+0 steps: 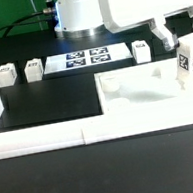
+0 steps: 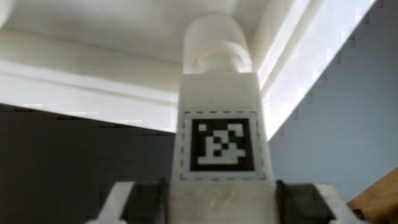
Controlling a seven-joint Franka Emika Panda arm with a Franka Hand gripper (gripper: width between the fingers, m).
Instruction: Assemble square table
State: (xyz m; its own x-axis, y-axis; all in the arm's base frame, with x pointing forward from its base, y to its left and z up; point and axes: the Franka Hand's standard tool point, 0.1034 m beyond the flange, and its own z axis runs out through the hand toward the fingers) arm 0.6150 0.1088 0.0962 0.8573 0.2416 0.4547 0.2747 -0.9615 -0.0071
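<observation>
My gripper is shut on a white table leg, held upright at the exterior view's right, its lower end at or just above the white square tabletop near that panel's right corner. In the wrist view the leg runs out from between my fingers, its black-and-white tag facing the camera, with the tabletop beyond its rounded tip. Three more legs lie at the back: two at the left and one right of centre.
The marker board lies at the back between the loose legs, in front of the robot base. A long low white border wall runs along the front and left side of the black mat.
</observation>
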